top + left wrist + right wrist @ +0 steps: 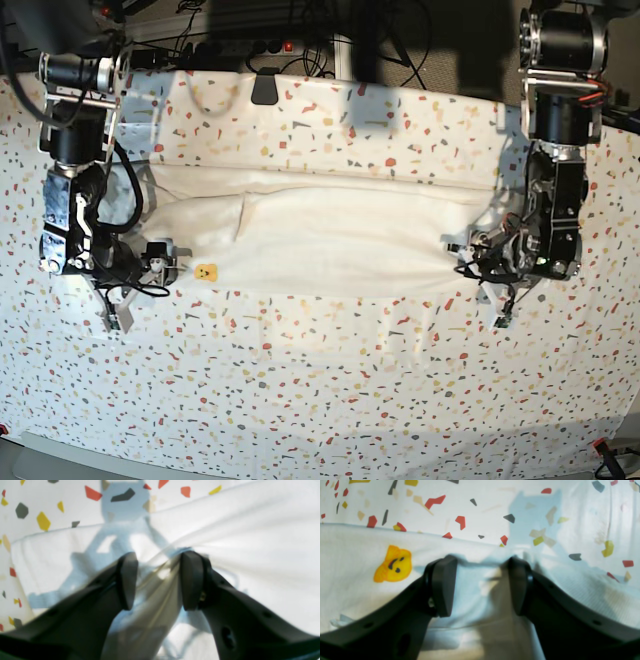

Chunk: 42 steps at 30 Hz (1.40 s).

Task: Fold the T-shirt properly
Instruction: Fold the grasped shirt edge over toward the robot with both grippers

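Midway: T-shirt (340,240) lies as long folded band on table (320,400). Left fingers (192,580) and right fingers (445,585) each stand part open around end fabric. Next likely: pull the right gripper's end outward.

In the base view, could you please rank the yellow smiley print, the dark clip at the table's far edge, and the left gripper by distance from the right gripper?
From the right gripper:
1. Yellow smiley print on the white T-shirt, just beside it.
2. Dark clip, up at the far edge of the speckled table.
3. Left gripper, across at the shirt's opposite end.
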Available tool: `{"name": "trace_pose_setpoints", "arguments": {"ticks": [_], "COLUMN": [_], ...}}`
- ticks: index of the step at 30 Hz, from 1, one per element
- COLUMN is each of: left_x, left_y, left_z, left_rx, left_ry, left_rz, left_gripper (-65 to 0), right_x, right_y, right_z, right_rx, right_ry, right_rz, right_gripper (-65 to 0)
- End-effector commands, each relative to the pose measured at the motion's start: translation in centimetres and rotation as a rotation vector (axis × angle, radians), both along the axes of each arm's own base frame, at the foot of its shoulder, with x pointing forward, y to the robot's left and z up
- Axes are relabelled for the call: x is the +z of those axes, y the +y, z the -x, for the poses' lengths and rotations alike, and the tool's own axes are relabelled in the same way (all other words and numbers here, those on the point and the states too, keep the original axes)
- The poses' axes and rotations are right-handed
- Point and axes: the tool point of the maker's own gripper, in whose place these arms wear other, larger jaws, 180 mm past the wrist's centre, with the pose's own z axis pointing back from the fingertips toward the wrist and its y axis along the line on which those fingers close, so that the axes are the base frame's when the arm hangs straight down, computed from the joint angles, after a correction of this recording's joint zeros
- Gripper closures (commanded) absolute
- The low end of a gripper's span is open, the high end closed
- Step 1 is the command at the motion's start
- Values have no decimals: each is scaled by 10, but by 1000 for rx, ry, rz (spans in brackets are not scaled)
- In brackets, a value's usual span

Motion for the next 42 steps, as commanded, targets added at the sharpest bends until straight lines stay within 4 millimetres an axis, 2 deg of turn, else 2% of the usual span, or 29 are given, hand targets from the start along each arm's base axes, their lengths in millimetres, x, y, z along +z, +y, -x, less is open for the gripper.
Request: {"name": "trace_pose_setpoints", "arguments": {"ticks": [1,9,15,21,25,28,32,35,39,42], "left_x": [12,30,46,59,67,77,97,119,133,137], "left_y": [7,8,9,-3,14,28,55,60,62,66], "left_z": [-11,-26,-36,-44,-48,-49,-51,-50,-43,-42], "left_rx": [5,4,8,-2,-34,-15,14,-13,-74,-80], "left_ry": [-24,-41,-36,-65,-96,-101,-133,-178,-182,-188], "left_rz": [-25,-32,-32,36,-23,18,103,243,320,326], "left_gripper": [-279,-279,-279,-279,-279,-279,-279,-279,-279,-280], "right_x": [20,47,55,83,105,116,124,125,121,118], "right_y": [-5,-2,4,16,25,28,33,42,53,67], "right_z": [-16,-39,-40,-47,-50,-49,-43,-31,-4,26], "right_rx": [-2,2,43,127,149,170,206,232,275,323], "right_ry": [-54,-104,-99,-179,-225,-233,-234,-241,-269,-290], "right_rz": [6,3,-5,11,-5,15,45,44,80,110], "right_gripper": [-342,-342,-342,-342,-342,-342,-342,-342,-342,-342]}}
